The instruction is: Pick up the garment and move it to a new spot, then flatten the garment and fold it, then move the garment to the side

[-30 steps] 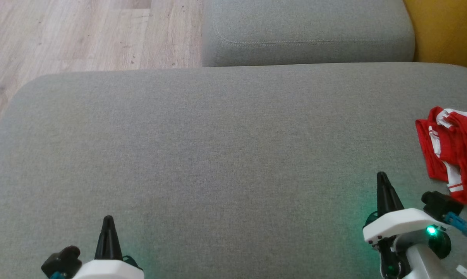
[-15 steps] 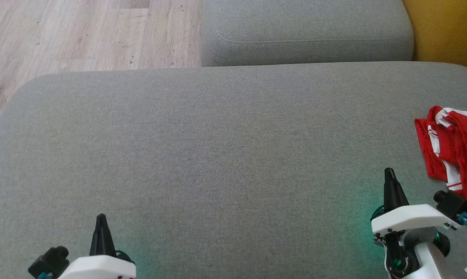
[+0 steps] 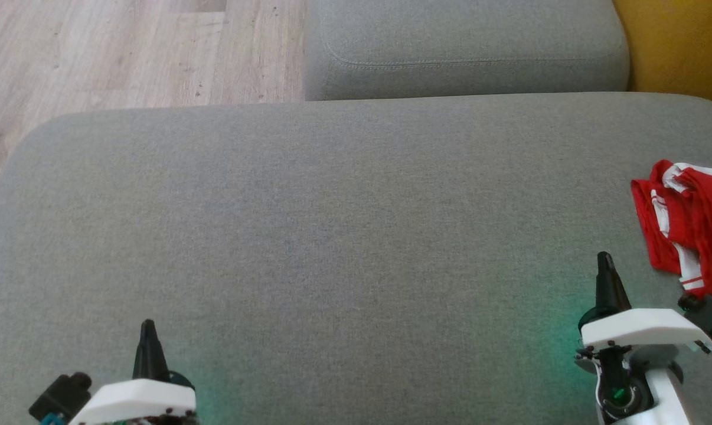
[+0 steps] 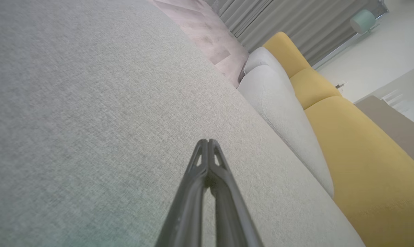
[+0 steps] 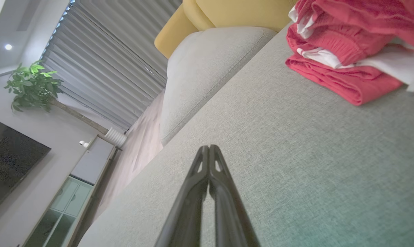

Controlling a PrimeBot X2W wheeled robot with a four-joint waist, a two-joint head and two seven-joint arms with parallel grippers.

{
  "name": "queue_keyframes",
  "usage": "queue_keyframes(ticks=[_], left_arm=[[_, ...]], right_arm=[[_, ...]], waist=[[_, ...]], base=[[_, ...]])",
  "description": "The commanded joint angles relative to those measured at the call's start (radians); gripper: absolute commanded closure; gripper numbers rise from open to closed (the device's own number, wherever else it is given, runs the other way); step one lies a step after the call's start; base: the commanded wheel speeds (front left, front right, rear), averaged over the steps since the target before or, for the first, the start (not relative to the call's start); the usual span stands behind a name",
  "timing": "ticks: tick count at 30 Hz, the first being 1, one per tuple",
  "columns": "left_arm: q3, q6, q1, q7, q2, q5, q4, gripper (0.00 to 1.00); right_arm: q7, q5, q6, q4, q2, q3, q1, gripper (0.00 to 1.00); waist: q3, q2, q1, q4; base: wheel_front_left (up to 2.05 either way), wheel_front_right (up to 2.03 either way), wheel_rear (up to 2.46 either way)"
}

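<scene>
A folded red garment with white stripes (image 3: pixel 689 227) lies at the right edge of the grey sofa seat (image 3: pixel 332 224); the right wrist view shows the garment (image 5: pixel 347 55) at its upper right. My right gripper (image 3: pixel 604 260) hovers over the seat just left of and nearer than the garment, apart from it, fingers (image 5: pixel 207 171) pressed together and empty. At the lower left my left gripper (image 3: pixel 147 327) is shut too, its fingers (image 4: pixel 207 164) closed over bare grey fabric.
A second grey cushion (image 3: pixel 468 53) sits beyond the seat, with yellow upholstery (image 3: pixel 681 47) at the far right. Wood floor (image 3: pixel 126 53) lies past the seat's far left edge. A plant (image 5: pixel 33 85), a cabinet and curtains stand farther off.
The right gripper has shifted right and slightly forward, closer to the garment. The left gripper has slid a little left and forward. Both stayed shut; the garment has not moved.
</scene>
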Motion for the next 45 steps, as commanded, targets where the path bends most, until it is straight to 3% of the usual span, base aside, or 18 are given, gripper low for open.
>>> queue_keyframes(ticks=[1,45], left_arm=[[0.028,-0.011,-0.052,0.007,0.005,-0.027,-0.038,1.0],[0.096,-0.041,-0.081,0.134,0.007,-0.481,-0.109,1.0]], right_arm=[[0.005,0.032,0.003,-0.046,-0.003,0.004,-0.019,1.0],[0.129,0.531,0.005,-0.183,-0.004,-0.047,0.018,1.0]], waist=[[0.0,0.0,-0.0001,0.0],[0.006,0.0,-0.0001,-0.011]], base=[[0.0,0.0,0.0],[0.0,0.0,0.0]])
